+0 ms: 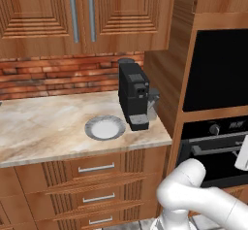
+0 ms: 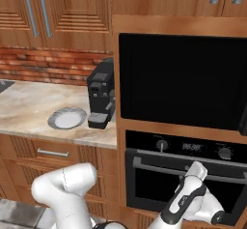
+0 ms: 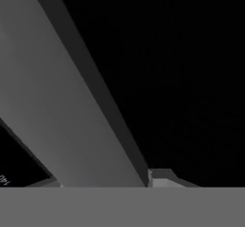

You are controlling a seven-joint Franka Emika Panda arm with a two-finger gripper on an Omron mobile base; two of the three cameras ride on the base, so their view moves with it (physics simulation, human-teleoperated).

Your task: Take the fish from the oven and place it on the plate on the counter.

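Observation:
The black oven point(image 2: 144, 184) with its knob strip sits low in the wooden surround, and its door is closed. The fish is hidden from sight. My gripper point(image 2: 197, 166) is at the oven's grey door handle point(image 2: 154, 168), near its middle; my white hand point(image 1: 243, 154) reaches the same bar. In the hand view the handle point(image 3: 57, 101) runs diagonally, very close, against the dark door glass. Whether the jaws hold the bar I cannot tell. The grey-rimmed plate point(image 1: 105, 127) point(image 2: 67, 118) lies empty on the beige counter point(image 1: 43, 122), left of the oven.
A black coffee machine point(image 1: 134, 95) point(image 2: 101, 100) stands on the counter just right of the plate. A plain black glass panel point(image 2: 183, 78) sits above the oven. Wooden drawers with silver handles point(image 1: 96, 168) run under the counter, and wall cabinets hang above.

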